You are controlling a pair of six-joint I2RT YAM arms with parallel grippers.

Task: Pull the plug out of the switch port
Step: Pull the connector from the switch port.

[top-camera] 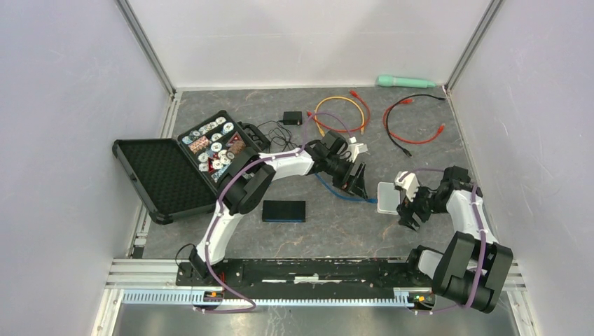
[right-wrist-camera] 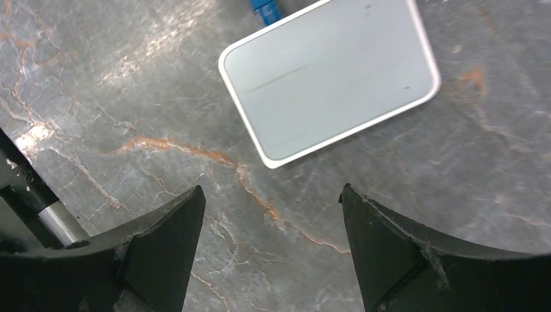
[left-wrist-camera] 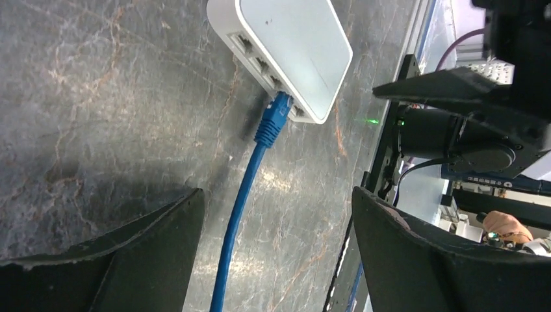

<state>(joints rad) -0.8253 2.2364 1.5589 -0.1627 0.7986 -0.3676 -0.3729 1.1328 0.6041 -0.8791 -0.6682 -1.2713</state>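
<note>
At upper centre the blue plug is noted unpulled, seated in the switch; left end effector and right end effector are spread open, empty.

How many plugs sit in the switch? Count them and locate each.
1: the blue plug in the white switch, ahead of the left gripper. Hidden sides could hold more.

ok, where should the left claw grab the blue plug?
Probably best to take the plug by its boot, just behind the switch, pinching both sides. Come in along the cable: it runs straight out from the switch and through the open left claw.
</note>
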